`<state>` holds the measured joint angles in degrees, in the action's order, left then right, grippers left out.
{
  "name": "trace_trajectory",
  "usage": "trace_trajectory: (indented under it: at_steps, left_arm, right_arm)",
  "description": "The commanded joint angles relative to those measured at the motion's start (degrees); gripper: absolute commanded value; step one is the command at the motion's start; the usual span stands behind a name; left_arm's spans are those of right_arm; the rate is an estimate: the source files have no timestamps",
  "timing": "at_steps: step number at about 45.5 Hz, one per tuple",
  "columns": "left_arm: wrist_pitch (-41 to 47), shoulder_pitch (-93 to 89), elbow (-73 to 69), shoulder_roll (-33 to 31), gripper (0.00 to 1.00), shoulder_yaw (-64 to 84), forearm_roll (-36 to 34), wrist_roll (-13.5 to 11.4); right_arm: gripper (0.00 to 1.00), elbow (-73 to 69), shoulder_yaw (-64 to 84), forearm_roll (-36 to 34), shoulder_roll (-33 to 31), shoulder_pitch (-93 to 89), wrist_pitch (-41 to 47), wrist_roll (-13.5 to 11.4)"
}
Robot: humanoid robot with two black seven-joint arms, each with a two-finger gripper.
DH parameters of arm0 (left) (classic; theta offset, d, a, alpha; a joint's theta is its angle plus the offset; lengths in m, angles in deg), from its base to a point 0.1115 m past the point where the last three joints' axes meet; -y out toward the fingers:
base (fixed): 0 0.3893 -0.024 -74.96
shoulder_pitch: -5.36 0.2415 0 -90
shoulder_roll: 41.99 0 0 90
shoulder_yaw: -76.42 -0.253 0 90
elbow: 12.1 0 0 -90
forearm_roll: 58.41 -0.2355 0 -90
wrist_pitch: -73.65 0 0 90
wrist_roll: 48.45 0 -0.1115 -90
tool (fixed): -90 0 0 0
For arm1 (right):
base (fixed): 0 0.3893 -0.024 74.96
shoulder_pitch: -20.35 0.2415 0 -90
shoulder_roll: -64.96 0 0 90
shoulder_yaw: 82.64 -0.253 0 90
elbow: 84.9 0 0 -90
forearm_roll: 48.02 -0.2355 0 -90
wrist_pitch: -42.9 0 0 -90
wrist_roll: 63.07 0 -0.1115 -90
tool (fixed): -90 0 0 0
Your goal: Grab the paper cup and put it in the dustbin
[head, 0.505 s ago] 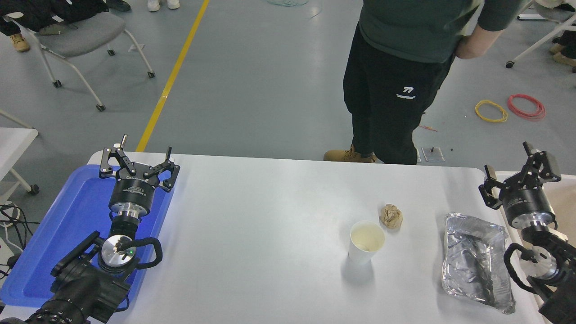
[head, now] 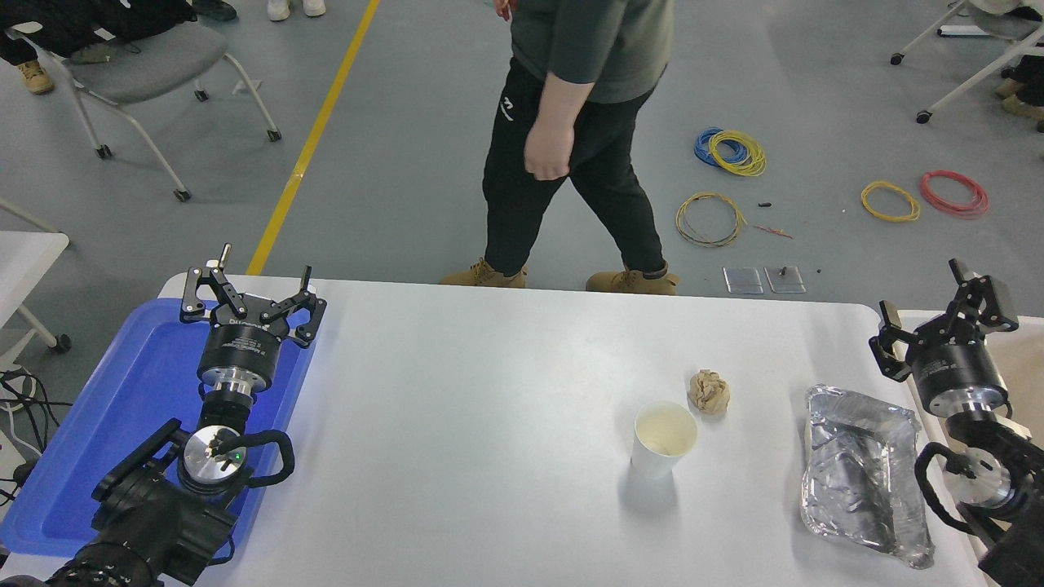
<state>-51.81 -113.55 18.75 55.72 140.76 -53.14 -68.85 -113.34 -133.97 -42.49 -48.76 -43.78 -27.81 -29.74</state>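
One paper cup [head: 665, 439] upright on the white worktop [head: 489, 424], right of centre, untouched. Just behind it, one crumpled brown paper ball [head: 708, 391], near but apart. Further right, one crushed foil tray [head: 864, 473], lying between cup and right gripper [head: 938, 314]. Fingers [head: 885, 326] there spread wide, nothing held, hovering over the dustbin [head: 1024, 367] at the right edge. Left gripper [head: 249, 289] parked over one blue tray [head: 122, 408], fingers likewise released and bare. Beyond the far edge, one person [head: 571, 139] walking past; coloured wire coils [head: 730, 151] scattered on the floor.
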Motion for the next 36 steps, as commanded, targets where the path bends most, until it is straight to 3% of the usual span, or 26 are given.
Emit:
trace_trajectory:
  at_steps: [1, 36]
  left_arm:
    - [0.04, 0.0, 0.0, 0.03, 1.0, 0.0, 0.0, -0.07]
    - [-0.05, 0.0, 0.0, -0.06, 1.0, 0.0, 0.0, -0.07]
  right_arm:
    - [1.0, 0.05, 0.0, 0.01, 0.16, -0.13, 0.04, -0.02]
    - [1.0, 0.05, 0.0, 0.01, -0.8, 0.58, -0.22, -0.02]
